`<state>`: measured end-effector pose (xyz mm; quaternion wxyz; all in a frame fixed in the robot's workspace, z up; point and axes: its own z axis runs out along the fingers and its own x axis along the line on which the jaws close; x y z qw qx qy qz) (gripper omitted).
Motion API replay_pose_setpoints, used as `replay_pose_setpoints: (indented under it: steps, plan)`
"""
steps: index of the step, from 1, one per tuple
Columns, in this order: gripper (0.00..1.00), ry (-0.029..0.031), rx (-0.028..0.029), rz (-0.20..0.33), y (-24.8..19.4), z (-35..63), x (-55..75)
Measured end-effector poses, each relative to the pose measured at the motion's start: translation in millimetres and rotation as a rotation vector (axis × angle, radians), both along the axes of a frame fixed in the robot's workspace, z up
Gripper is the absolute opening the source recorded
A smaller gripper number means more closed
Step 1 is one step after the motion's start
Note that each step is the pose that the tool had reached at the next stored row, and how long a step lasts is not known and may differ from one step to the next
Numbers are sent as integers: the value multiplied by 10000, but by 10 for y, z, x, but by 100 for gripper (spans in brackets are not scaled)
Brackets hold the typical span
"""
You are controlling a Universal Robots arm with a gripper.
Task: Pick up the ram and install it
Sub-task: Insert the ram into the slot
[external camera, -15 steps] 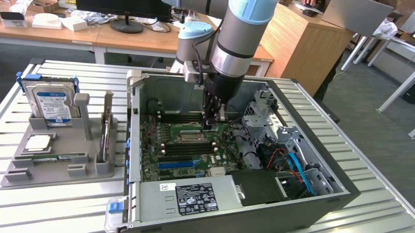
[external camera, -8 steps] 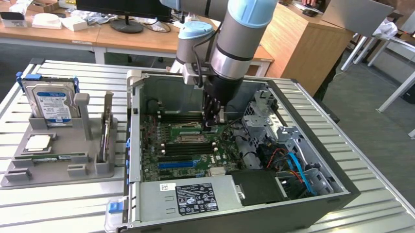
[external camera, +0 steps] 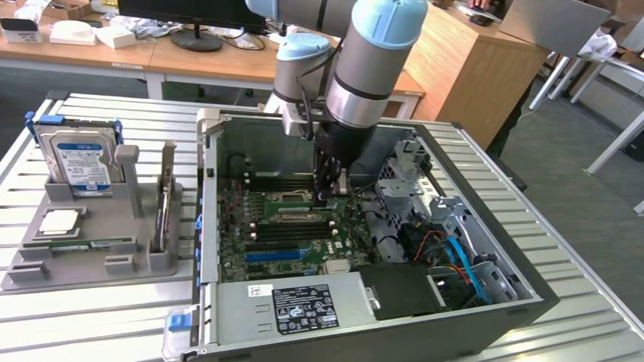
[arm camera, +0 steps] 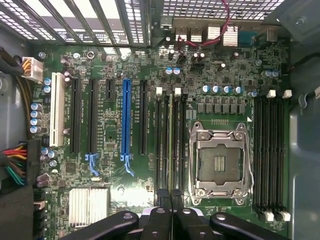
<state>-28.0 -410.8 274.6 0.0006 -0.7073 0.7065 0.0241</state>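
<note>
Pincer (external camera: 335, 194) clamped on the ram (arm camera: 171, 145)
I see it edge-on over the memory slots (arm camera: 160, 150) below the pincer

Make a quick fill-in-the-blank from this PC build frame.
1. The gripper is shut on the ___.
2. The CPU socket on the motherboard is ___.
3. The hard drive stands in the gray holder on the exterior view's ___ side.
Missing words: ram; empty; left.
</note>
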Motion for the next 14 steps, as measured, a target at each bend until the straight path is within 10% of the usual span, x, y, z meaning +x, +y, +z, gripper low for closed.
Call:
replay_pose_setpoints:
  steps: [14]
  plan:
    - [11,-23,-1,0,-12,-76,-21]
